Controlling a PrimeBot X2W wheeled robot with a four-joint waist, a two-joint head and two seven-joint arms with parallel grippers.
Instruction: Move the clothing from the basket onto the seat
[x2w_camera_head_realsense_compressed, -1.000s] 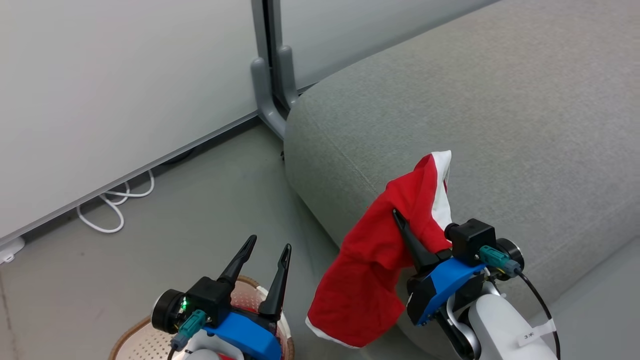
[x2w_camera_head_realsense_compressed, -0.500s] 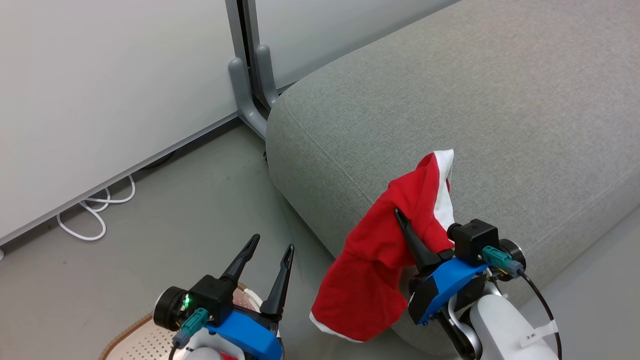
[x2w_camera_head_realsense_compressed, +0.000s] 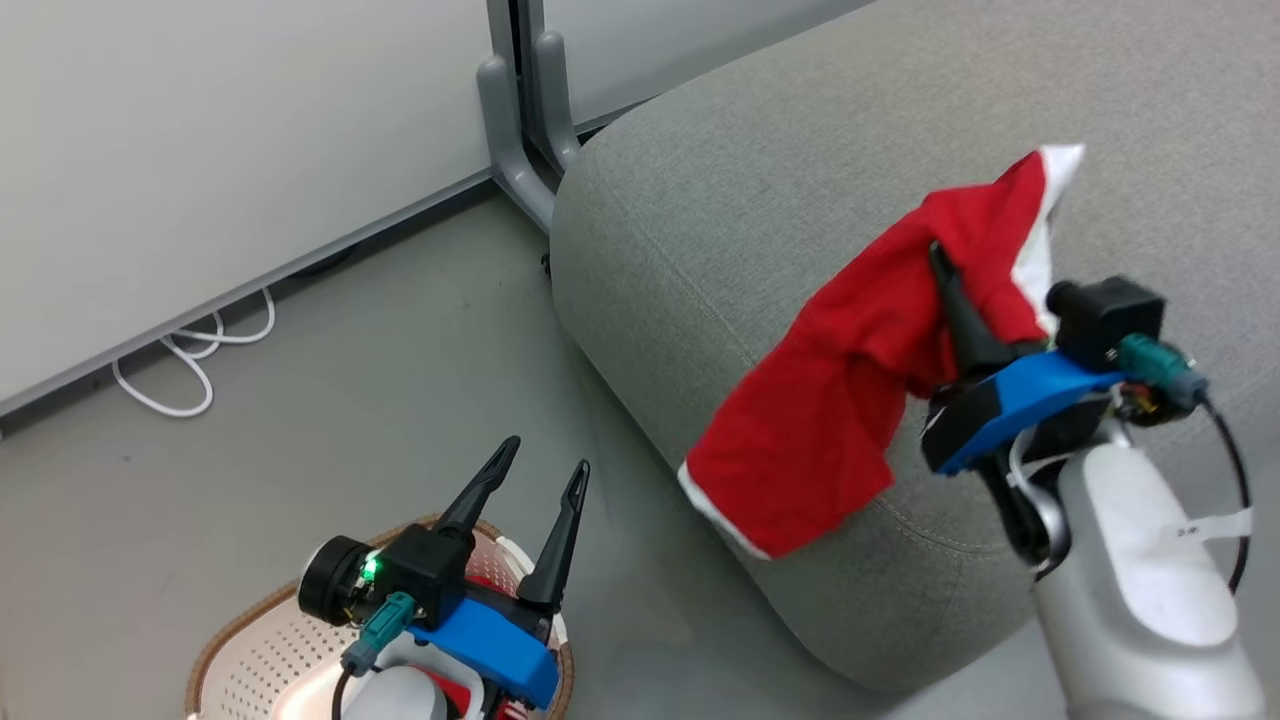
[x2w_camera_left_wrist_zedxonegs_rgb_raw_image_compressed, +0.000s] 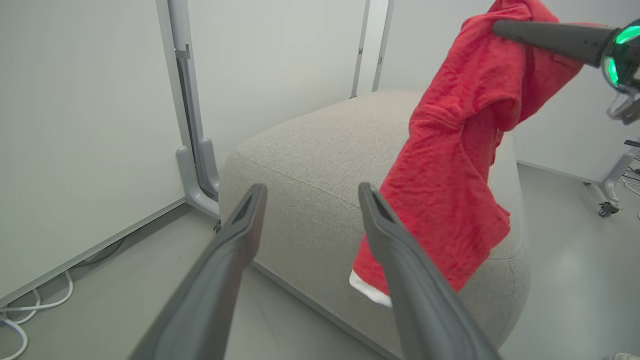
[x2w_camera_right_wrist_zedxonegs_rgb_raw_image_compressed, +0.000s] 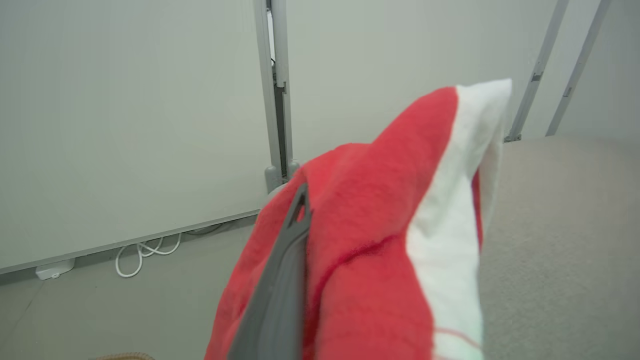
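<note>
Grey flooring (x2w_camera_head_realsense_compressed: 400, 400) spreads before the seat (x2w_camera_head_realsense_compressed: 800, 150), and nearest on it stands the basket (x2w_camera_head_realsense_compressed: 250, 640), well short of the seat's rounded corner. Above the basket hangs the left end effector (x2w_camera_head_realsense_compressed: 547, 453), its fingers spread wide with nothing between them. Farther on, the right end effector (x2w_camera_head_realsense_compressed: 950, 272) is clamped tight on the clothing (x2w_camera_head_realsense_compressed: 840, 400), a red garment with white trim, lifted over the seat's front edge with its hem hanging at the corner.

To finish well, I judge the arm should travel inward until the hem clears the edge, then lower and let go, lest the cloth slide off to the floor.

Against a second ago, the garment rides higher and deeper over the seat, and its hem sits higher up the cushion's side. The left end effector is unchanged, though the camera has shifted a little too.
</note>
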